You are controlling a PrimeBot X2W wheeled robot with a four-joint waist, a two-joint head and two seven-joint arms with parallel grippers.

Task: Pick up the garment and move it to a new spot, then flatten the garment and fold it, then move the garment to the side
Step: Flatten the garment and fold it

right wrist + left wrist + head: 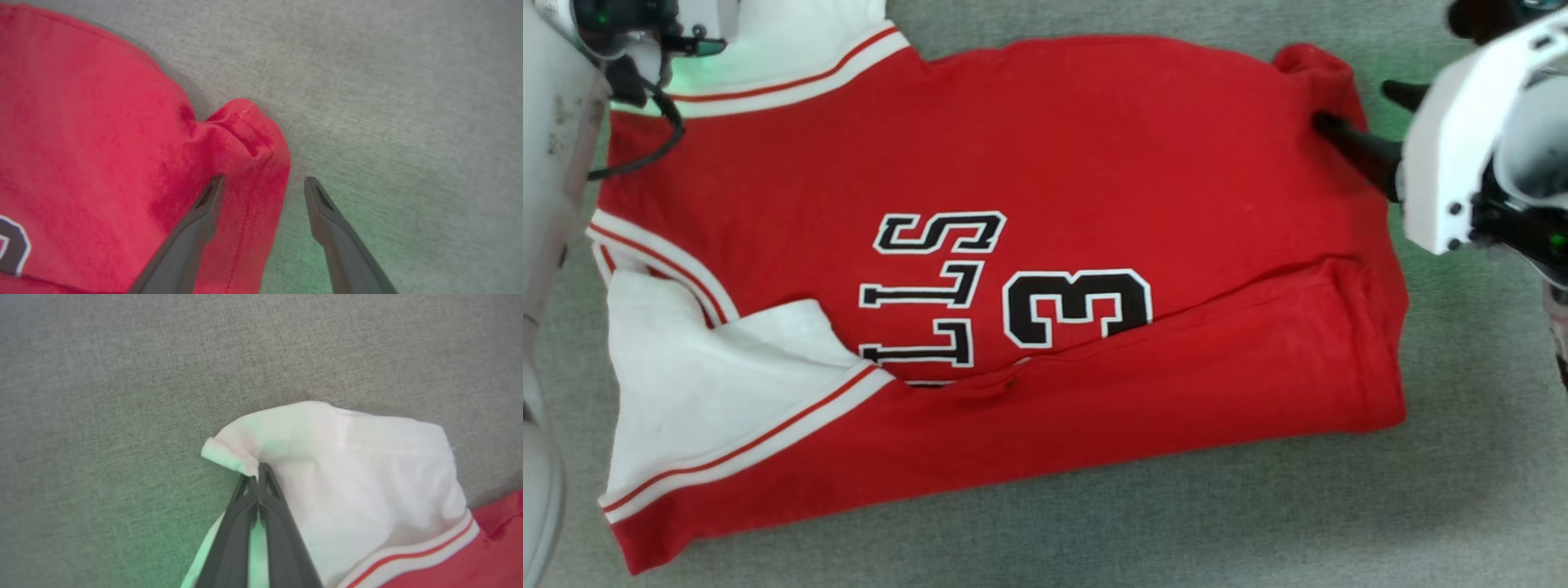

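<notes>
The garment (1094, 147), a red T-shirt with white sleeves and black lettering, lies spread on the grey surface with its near long edge folded over. In the left wrist view my left gripper (258, 475) is shut on the rolled edge of the far white sleeve (367, 477). My right gripper (261, 188) stands open astride the bunched red hem corner (245, 134): one finger (204, 208) is above the cloth, the other (322, 208) over bare grey surface. In the head view the right gripper (1354, 104) sits at the shirt's far right corner.
Grey fabric surface (1258, 523) surrounds the shirt on all sides. My left arm's pale forearm (547, 163) runs down the left edge of the head view, and the right wrist housing (1462, 147) stands beside the shirt's right edge.
</notes>
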